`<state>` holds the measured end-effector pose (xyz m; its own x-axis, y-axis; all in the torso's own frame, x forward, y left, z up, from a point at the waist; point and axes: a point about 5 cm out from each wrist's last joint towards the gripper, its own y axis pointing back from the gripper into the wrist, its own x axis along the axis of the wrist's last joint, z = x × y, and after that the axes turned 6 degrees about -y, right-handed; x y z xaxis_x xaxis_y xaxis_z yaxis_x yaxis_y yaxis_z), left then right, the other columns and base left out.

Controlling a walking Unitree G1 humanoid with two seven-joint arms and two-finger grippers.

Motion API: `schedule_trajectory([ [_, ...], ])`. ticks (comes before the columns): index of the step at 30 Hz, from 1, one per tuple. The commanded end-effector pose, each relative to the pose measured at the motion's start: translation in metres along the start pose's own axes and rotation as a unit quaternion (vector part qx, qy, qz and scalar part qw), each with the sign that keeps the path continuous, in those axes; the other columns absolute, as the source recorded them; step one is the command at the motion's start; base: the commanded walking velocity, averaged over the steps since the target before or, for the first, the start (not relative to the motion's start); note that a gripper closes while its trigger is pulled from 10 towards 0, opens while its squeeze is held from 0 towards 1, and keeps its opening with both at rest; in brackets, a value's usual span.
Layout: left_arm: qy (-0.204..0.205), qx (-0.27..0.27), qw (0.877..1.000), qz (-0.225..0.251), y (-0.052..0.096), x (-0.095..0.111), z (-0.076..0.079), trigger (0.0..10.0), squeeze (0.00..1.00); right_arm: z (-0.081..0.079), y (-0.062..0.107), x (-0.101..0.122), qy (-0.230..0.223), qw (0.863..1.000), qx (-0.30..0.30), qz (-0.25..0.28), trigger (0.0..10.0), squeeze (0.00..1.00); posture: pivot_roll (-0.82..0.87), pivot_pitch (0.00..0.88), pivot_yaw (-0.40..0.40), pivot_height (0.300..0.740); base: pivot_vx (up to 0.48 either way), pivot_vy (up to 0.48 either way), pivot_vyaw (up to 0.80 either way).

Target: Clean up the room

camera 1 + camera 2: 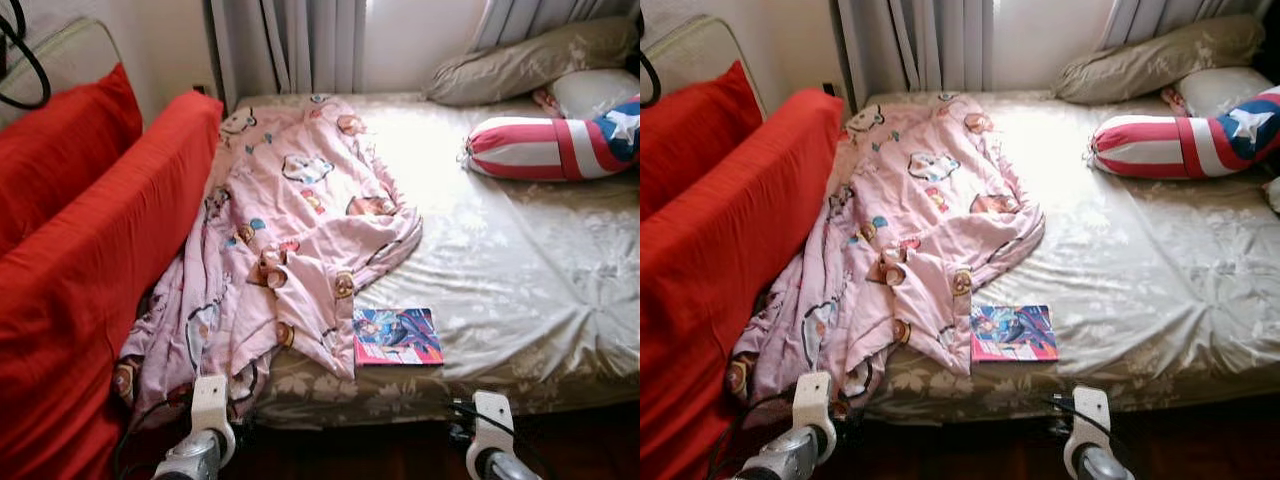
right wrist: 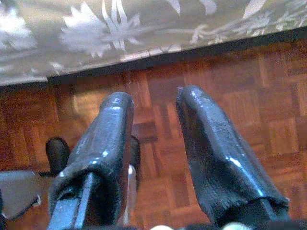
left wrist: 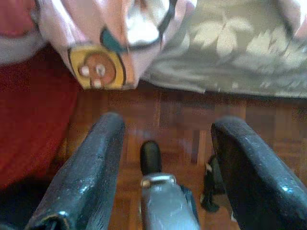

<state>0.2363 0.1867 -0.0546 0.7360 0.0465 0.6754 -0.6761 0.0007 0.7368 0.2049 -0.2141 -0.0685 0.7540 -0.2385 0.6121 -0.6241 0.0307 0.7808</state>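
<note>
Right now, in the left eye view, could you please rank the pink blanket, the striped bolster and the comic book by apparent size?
1. pink blanket, by far the largest.
2. striped bolster, though it lies farther back and is cut by the frame edge.
3. comic book, smallest.

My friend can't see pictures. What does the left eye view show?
A rumpled pink cartoon blanket lies across a bed, with a colourful book beside its lower edge. Pillows and a red-striped star bolster sit at the head; a red sofa stands alongside.

Grey curtains (image 1: 300, 45) behind bed (image 1: 560, 260)
</note>
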Motion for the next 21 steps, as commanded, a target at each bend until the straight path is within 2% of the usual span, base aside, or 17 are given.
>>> schedule_trajectory([
  [1,0.013,0.012,1.0,-0.007,0.002,-0.009,-0.005,10.0,0.0,0.003,0.002,-0.006,0.005,1.0,0.002,-0.006,10.0,0.0,0.07,0.126,-0.05,0.74,0.0,0.0,0.0],
  [8,0.015,0.017,1.0,-0.011,0.004,-0.015,-0.01,10.0,0.0,0.002,0.003,-0.013,-0.014,1.0,0.005,-0.004,10.0,0.0,0.06,0.173,-0.025,0.74,0.0,0.0,0.0],
  [15,0.01,0.02,1.0,-0.01,0.004,-0.013,-0.014,10.0,0.0,-0.001,0.002,-0.011,-0.009,1.0,0.0,0.003,10.0,0.0,0.05,0.162,-0.007,0.74,0.0,0.0,0.0],
  [20,0.007,0.018,1.0,-0.005,0.004,-0.011,-0.015,10.0,0.0,-0.003,0.002,-0.01,-0.013,1.0,0.001,0.007,10.0,0.0,0.05,0.16,-0.001,0.74,0.0,0.0,0.7],
  [21,0.002,0.014,1.0,-0.004,0.004,-0.01,-0.015,10.0,0.0,-0.003,0.002,-0.009,-0.032,0.999,-0.004,0.014,10.0,0.0,0.05,0.162,0.002,0.74,0.0,0.0,0.0],
])
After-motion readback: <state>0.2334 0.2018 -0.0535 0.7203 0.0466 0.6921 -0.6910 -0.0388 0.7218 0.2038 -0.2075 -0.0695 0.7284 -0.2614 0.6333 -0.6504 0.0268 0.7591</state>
